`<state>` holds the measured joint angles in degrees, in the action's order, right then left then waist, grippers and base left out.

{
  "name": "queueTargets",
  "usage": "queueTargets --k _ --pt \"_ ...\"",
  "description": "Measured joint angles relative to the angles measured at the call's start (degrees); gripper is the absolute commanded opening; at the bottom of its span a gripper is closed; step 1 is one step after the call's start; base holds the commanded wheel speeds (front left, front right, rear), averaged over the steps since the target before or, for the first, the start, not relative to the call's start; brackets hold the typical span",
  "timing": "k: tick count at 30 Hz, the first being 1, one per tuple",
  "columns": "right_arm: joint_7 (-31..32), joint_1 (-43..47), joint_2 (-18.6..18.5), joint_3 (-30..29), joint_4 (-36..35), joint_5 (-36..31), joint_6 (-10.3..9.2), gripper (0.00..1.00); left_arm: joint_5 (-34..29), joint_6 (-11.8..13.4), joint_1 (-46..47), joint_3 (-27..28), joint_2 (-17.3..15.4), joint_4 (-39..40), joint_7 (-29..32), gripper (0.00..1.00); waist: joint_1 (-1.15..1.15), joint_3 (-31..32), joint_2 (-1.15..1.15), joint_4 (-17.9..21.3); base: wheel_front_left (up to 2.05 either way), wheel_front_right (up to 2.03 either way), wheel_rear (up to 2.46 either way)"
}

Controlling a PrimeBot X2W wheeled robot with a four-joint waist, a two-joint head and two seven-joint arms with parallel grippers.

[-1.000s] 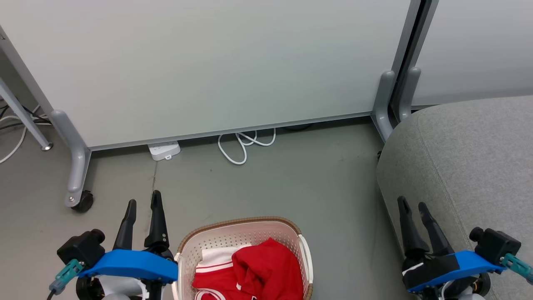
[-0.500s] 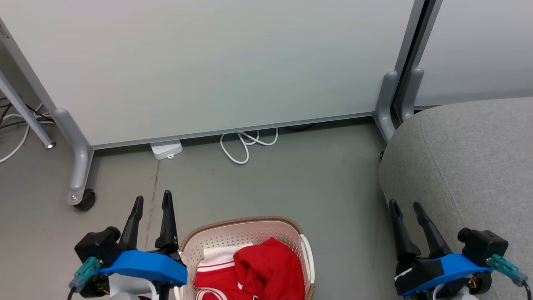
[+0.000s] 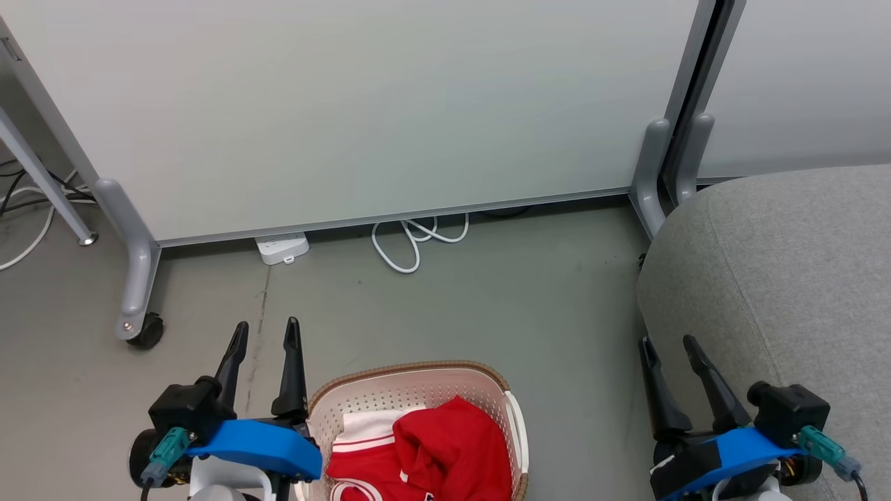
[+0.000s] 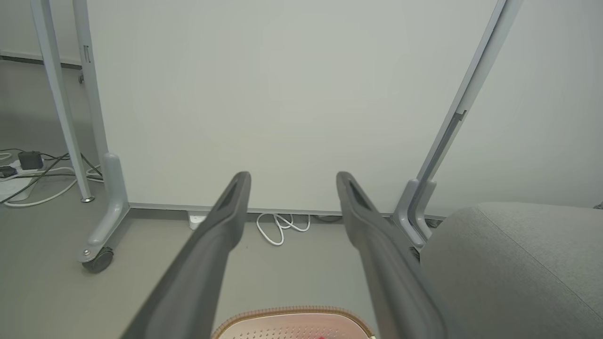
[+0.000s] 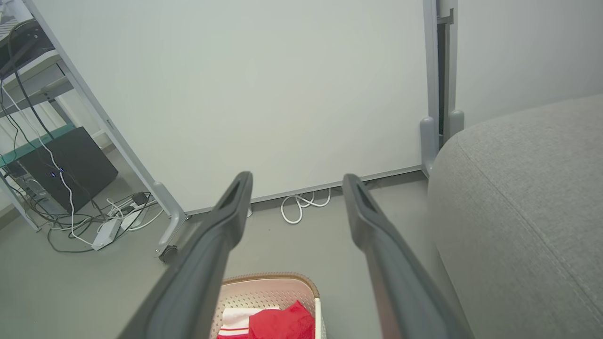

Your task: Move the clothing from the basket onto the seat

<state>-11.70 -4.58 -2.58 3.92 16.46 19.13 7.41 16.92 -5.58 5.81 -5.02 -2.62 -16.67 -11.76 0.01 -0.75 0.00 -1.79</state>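
Observation:
The cream perforated basket (image 3: pixel 390 393) with its brown braided rim stands on the floor at bottom centre. Inside it lie a plain red garment (image 3: pixel 456 445) and, under it, a red jersey with white trim (image 3: pixel 362 445). My left gripper (image 3: pixel 266 334) hovers open just left of the basket, holding nothing. My right gripper (image 3: pixel 669 346) is open and empty, between the basket and the grey seat (image 3: pixel 800 278) at the right. The basket rim (image 4: pixel 292 313) and the clothing (image 5: pixel 280 322) peek in at the bottom of the wrist views, between open fingers.
A pale partition panel (image 3: pixel 383 104) on grey legs with a caster (image 3: pixel 143 330) closes off the back. A white power strip (image 3: pixel 282 248) and looped white cable (image 3: pixel 411 243) lie at its foot. More cables and a dark box (image 5: pixel 66 169) sit at the far left.
The head camera has shifted slightly. My left gripper has drifted right, toward the basket, and my right gripper has drifted left. The clothing stays in the basket.

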Motion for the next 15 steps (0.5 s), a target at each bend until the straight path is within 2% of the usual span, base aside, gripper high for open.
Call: queueTargets --k 15 --pt "-1.6 -0.5 0.0 0.8 0.7 -6.5 0.01 1.00 -5.1 -0.1 0.2 -0.8 -0.1 -1.6 -1.5 1.00 0.00 -0.2 0.00 -0.2 0.00 0.00 0.00"
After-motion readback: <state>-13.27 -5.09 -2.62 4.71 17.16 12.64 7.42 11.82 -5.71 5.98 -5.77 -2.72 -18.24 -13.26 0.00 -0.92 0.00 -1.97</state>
